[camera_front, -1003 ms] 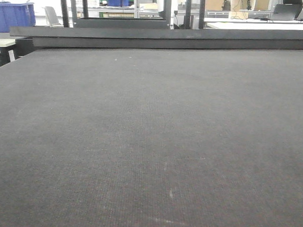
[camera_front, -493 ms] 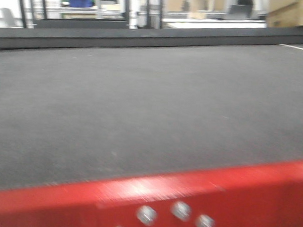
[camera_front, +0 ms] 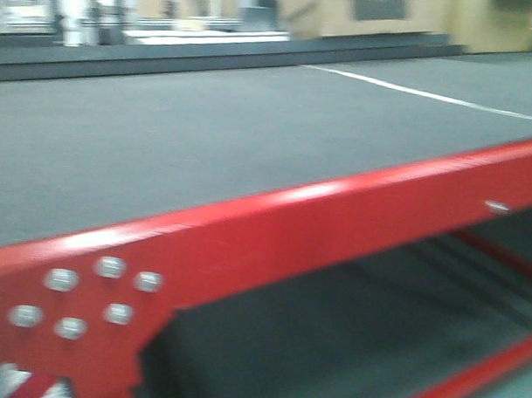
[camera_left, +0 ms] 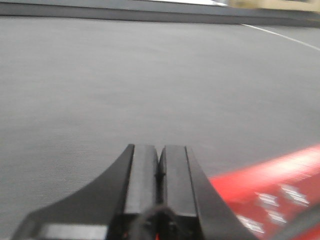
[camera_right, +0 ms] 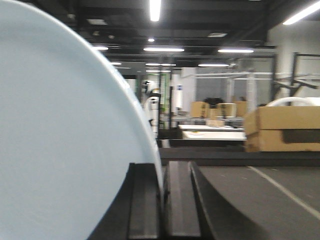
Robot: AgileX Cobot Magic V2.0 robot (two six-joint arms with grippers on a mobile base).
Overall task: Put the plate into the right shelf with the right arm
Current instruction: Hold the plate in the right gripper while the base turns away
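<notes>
The white plate point(camera_right: 60, 140) fills the left half of the right wrist view, standing on edge. My right gripper point(camera_right: 161, 167) is shut on the plate's rim, which runs down between the two black fingers. In the left wrist view my left gripper point(camera_left: 159, 150) is shut with nothing between its fingers, hanging over the grey mat point(camera_left: 125, 75). The right shelf is out of view. Neither gripper shows in the front view.
A red-framed table point(camera_front: 274, 225) with a grey mat top point(camera_front: 163, 134) crosses the front view, blurred, with red bars beneath. A white line point(camera_front: 427, 95) runs across the mat at right. Cardboard boxes point(camera_right: 282, 127) and distant tables stand behind.
The front view has swung to the right and back: the table's red front rail has risen into view and now slants across the frame, and the background has shifted left.
</notes>
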